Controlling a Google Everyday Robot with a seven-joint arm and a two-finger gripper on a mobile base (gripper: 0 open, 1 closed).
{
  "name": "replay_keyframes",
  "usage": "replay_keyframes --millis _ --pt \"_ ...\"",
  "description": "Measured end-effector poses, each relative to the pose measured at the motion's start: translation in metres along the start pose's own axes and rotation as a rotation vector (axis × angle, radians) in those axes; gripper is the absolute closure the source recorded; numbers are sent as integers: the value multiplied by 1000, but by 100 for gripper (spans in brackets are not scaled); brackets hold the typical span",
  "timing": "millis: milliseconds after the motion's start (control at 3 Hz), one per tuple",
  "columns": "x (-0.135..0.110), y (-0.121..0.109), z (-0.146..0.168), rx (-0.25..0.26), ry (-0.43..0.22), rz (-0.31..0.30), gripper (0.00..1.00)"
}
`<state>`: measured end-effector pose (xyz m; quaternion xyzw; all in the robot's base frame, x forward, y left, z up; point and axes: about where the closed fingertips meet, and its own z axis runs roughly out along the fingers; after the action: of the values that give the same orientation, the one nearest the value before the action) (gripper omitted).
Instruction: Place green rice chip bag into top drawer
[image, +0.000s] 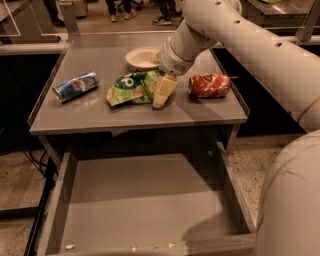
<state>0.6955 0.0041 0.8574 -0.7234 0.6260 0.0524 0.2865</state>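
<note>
While the drawer (145, 200) stands open at lower centre, the tool (164, 92) sits at the right edge of the bag (131, 88) on the tabletop (100, 112) — open or gripping, cannot tell.

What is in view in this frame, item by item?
green rice chip bag: one, bright green, crumpled, middle of table
blue can: one, blue, on its side, table's left part
orange crushed can: one, orange-red, table's right part
bowl: one, white, behind the bag
table: one, grey
top drawer: one, grey, pulled open below the table
crumbs: a few, pale, drawer's front edge
arm: one, white, reaching in from the right
gripper: one, cream, at the bag's right edge
</note>
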Motion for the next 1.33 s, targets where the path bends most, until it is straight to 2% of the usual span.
replay_keyframes --millis 1000,1333 --pt "0 0 0 0 0 0 89" --pt "0 0 0 0 0 0 100"
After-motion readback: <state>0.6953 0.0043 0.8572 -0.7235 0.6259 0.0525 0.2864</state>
